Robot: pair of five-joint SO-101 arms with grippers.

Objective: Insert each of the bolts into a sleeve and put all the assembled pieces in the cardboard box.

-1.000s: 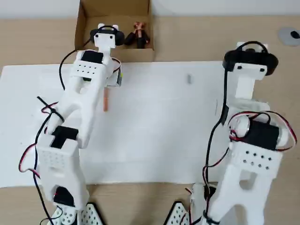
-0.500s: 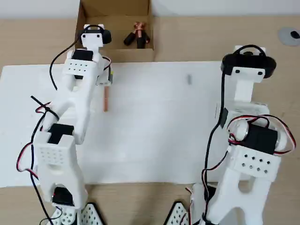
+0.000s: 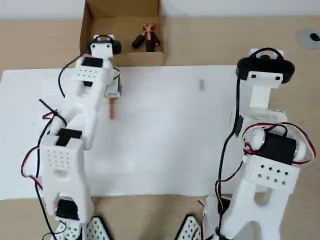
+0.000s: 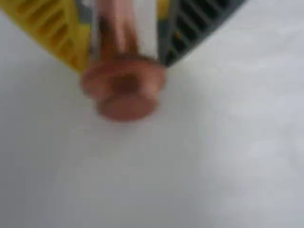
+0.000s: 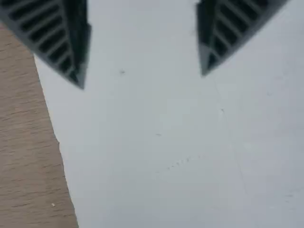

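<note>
The wooden desk (image 3: 210,40) bears a white paper sheet (image 3: 165,150). An open brown cardboard box (image 3: 86,27) stands at the desk's far edge, left of middle, with two dark-sleeved copper pieces (image 3: 146,40) inside. The left gripper (image 4: 126,50) clamps a copper flanged bolt (image 4: 124,90) above the sheet's far edge near the box. The right gripper (image 5: 142,52) gapes wide over the sheet's right edge.

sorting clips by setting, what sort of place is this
Probably a robotics lab bench: a white left arm and right arm side by side at a wooden table, a white sheet as work surface, and a cardboard box holding assembled pieces.
</note>
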